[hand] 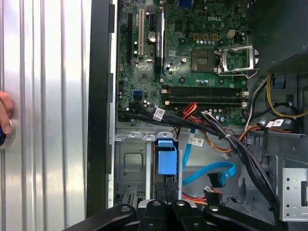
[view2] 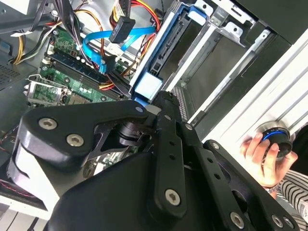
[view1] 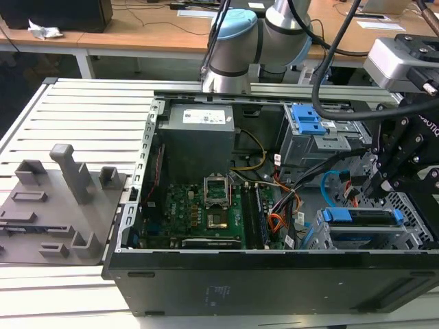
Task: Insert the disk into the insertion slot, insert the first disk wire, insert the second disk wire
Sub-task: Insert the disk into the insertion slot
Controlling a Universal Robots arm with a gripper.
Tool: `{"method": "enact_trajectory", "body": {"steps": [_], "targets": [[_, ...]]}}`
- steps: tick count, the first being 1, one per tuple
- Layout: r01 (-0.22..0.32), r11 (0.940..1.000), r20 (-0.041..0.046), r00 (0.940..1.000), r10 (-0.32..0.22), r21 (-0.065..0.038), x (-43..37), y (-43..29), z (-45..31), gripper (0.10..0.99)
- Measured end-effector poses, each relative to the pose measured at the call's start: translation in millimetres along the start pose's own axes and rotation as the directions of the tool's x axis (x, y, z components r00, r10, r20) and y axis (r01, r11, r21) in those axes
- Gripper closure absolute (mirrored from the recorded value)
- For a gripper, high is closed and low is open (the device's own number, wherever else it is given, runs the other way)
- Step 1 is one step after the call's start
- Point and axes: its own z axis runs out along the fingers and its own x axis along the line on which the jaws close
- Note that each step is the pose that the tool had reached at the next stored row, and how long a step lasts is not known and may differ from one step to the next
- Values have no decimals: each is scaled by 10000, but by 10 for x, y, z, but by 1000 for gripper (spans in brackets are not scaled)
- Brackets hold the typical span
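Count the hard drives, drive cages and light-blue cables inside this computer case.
Silver hard drive in blue plastic carrier: 1
Grey sheet-metal drive cages: 2
Glossy light-blue flat cable: 1
Total: 4

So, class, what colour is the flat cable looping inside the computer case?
Light blue; the flat cable shows best in the first wrist view.

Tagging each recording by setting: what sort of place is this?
Probably a robotics lab or workshop: an open computer case sits on a slotted aluminium table, with a robot arm and wooden desks behind.
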Motion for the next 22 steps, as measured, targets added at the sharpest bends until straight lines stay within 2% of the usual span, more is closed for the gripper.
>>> {"method": "enact_trajectory", "body": {"steps": [12,14,19,22], "targets": [[-1,10000,0,10000,1,0,1,-6,138,980],[0,10000,4,10000,0,0,1,-11,185,980],[0,10000,7,10000,0,-7,-6,-96,251,980],[-1,10000,12,10000,1,-9,-6,-112,282,980]]}}
